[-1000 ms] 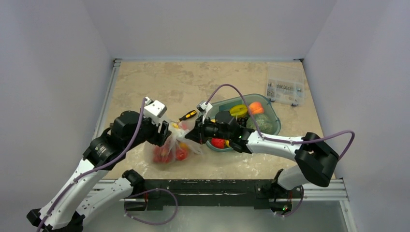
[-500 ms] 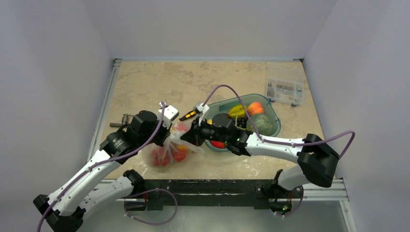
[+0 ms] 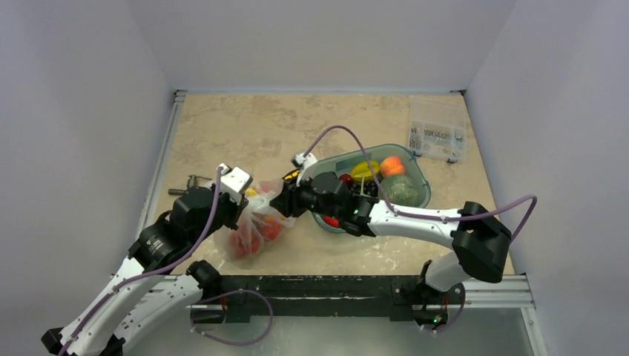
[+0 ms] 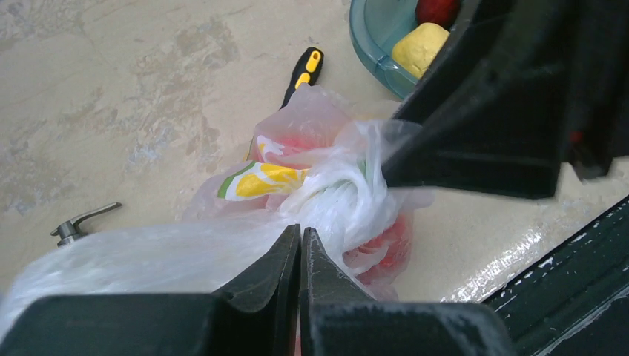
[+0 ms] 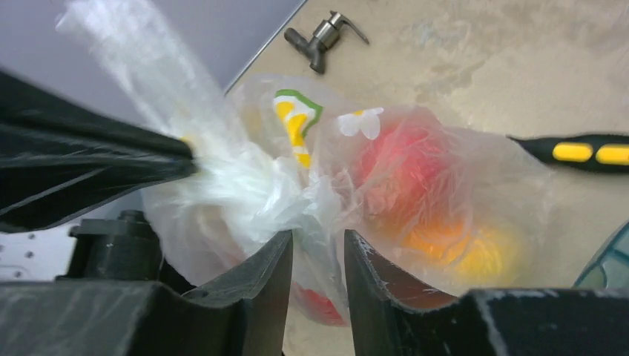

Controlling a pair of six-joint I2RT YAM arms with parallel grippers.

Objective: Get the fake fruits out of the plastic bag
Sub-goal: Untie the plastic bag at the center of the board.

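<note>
The plastic bag (image 3: 256, 222) is lifted by its knotted neck, low over the table between my two arms. Fake fruits show through it: red ones (image 3: 248, 239), a red one (image 5: 393, 167) and an orange-yellow one (image 5: 452, 248). My left gripper (image 3: 247, 208) is shut on the bag's bunched film (image 4: 326, 193) right beside the knot, its jaws (image 4: 300, 237) pressed together. My right gripper (image 3: 279, 202) faces it from the right. Its jaws stand apart (image 5: 317, 241), with loose film of the bag (image 5: 259, 185) lying between them.
A teal tub (image 3: 421, 194) with more fruits, among them a dark-green bumpy one (image 3: 400, 189), stands right of the bag. A black-and-yellow screwdriver (image 4: 304, 70) lies behind the bag. A metal lever (image 3: 189, 182) is at the left, a clear compartment box (image 3: 438, 127) at the back right.
My left gripper has shut on the bag's neck and drawn back to the left. My right gripper has let go of the bag, its jaws now apart, and has followed leftward.
</note>
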